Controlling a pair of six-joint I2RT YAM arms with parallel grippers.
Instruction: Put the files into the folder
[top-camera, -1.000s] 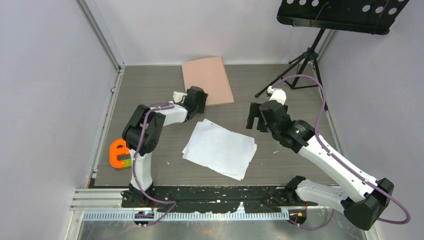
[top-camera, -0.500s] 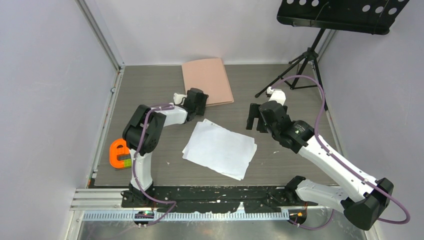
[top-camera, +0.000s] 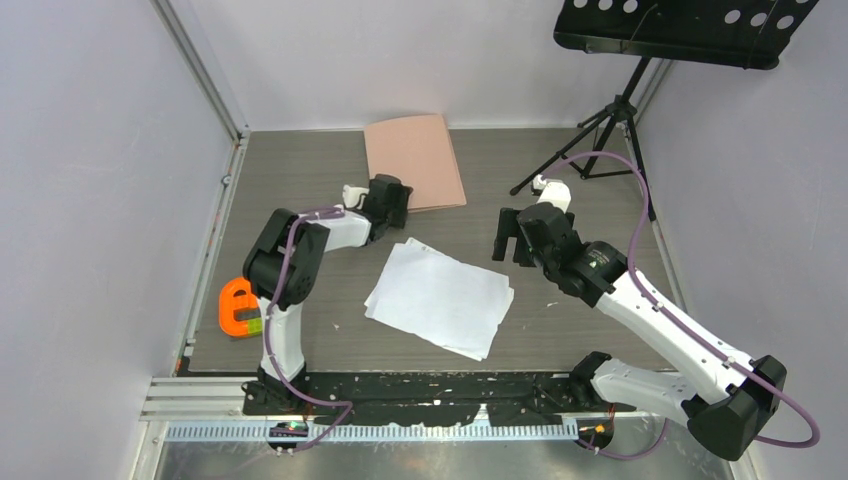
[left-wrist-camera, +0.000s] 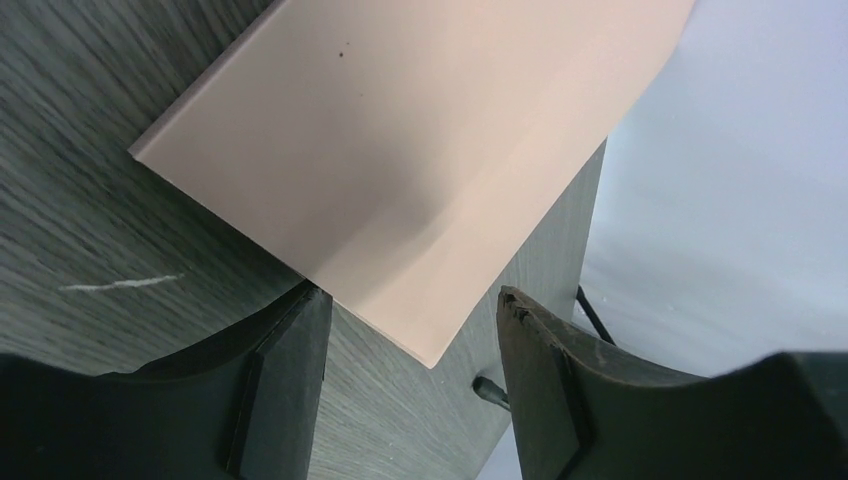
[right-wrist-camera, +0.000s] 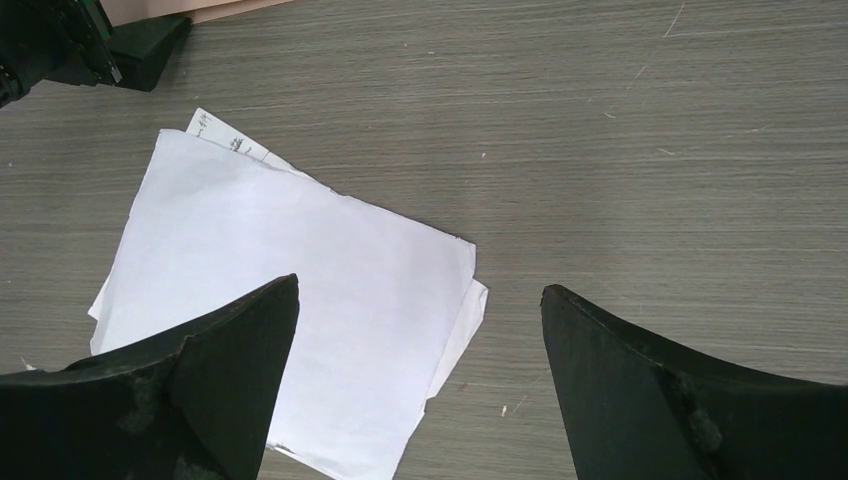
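Note:
The salmon-pink folder (top-camera: 415, 160) lies closed and flat at the back middle of the table. My left gripper (top-camera: 393, 194) is open at its near edge; in the left wrist view the folder's near corner (left-wrist-camera: 420, 150) sits between the two fingers (left-wrist-camera: 285, 380), apart from them. The files (top-camera: 440, 297), a fanned stack of white sheets, lie in the middle of the table. My right gripper (top-camera: 510, 235) is open and empty above the table to their right; the files also show in the right wrist view (right-wrist-camera: 290, 300).
An orange tape dispenser (top-camera: 238, 307) sits at the left edge. A black music stand (top-camera: 610, 120) has its tripod legs at the back right. Grey walls close in the left, back and right sides.
My left gripper has crept a little to the left. The right arm, the files and the folder have not moved.

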